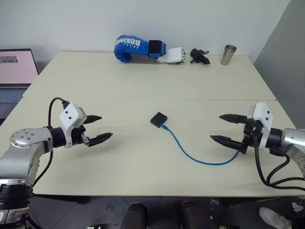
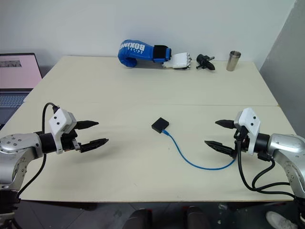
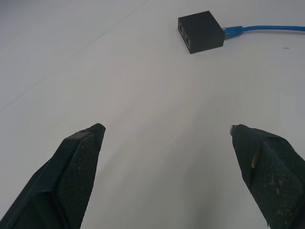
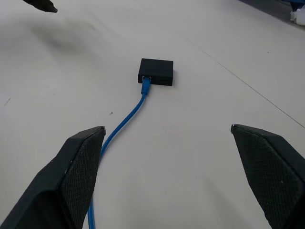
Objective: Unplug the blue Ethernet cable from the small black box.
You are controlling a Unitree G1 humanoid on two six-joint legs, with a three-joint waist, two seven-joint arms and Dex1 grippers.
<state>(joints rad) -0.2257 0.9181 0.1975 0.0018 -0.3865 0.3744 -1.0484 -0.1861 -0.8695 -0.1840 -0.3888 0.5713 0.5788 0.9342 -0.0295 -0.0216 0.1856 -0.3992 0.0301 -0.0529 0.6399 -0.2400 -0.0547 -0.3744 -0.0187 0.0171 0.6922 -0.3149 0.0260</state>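
The left gripper [image 1: 98, 128] hovers above the table [image 1: 143, 81] near its left edge, its two black fingers [image 3: 71, 176] spread wide and holding nothing. The right gripper [image 1: 228, 128] hovers near the right edge, also spread wide and empty, one finger [image 4: 71, 176] just above the blue Ethernet cable [image 1: 190, 155]. The small black box [image 1: 158, 119] lies flat near the table's middle, well apart from both grippers. The cable is plugged into the box's edge and curves across the surface toward the right gripper. Along the far edge lie a blue boxing glove [image 1: 136, 47] and a metal cup [image 1: 228, 54].
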